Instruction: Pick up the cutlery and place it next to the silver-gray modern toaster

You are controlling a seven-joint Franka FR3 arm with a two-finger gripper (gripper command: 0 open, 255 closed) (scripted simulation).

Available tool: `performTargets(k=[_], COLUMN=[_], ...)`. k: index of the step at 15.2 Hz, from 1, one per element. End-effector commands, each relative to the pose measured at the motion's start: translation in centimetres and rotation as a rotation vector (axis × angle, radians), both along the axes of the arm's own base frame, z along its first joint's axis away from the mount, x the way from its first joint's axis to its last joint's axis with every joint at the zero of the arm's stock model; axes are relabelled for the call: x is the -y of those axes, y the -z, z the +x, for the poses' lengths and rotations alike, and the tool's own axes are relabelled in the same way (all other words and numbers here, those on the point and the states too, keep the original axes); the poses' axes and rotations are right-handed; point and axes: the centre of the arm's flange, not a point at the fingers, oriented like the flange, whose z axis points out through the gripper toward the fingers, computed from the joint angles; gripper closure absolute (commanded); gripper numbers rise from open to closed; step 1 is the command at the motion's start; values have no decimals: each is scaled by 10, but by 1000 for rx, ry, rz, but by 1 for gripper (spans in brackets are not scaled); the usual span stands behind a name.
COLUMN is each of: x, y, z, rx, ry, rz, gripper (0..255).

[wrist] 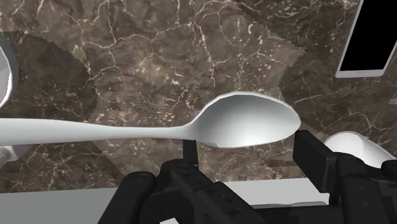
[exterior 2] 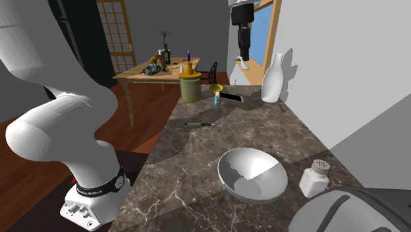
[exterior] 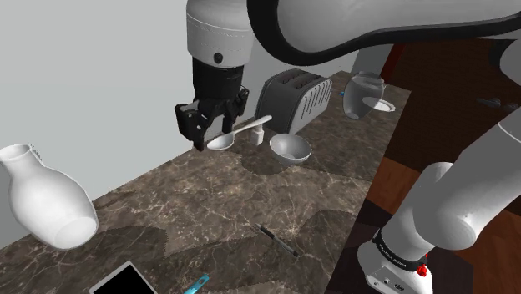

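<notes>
A light grey spoon [exterior: 242, 129] hangs level in the air above the dark marble counter [exterior: 209, 209], and my gripper [exterior: 210, 125] is shut on it near its bowl end. The handle points toward the silver-grey toaster [exterior: 292, 98], which stands at the counter's far end against the wall. In the wrist view the spoon [wrist: 248, 121] lies crosswise between the black fingers [wrist: 315, 156], high over the counter. The second exterior view shows the gripper [exterior 2: 244, 56] far off with the spoon [exterior 2: 242, 64] under it, and the toaster [exterior 2: 349, 211] at the near corner.
A grey bowl [exterior: 290, 148] and a small white shaker [exterior: 258, 135] sit just in front of the toaster. A white vase [exterior: 46, 196], a phone [exterior: 125, 280], a blue tube [exterior: 196, 286] and a thin dark pen [exterior: 275, 238] lie nearer. A glass jar [exterior: 365, 93] stands past the toaster.
</notes>
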Motion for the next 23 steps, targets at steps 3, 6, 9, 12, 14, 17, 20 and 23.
performTargets(k=[3,6,9,12,14,17,20,23], x=[-1,-1,25,64,90,130,169,208], y=[-21,-37,-38,-38,-38,-38,-38,-38], z=[-1,-1,-5,-11,-15,-22,-28,-34], rx=[0,0,0,0,0,0,0,0], ry=[0,0,0,0,0,0,0,0], rz=[0,0,0,0,0,0,0,0], gripper=[255,255,255,255,255,255,255,255])
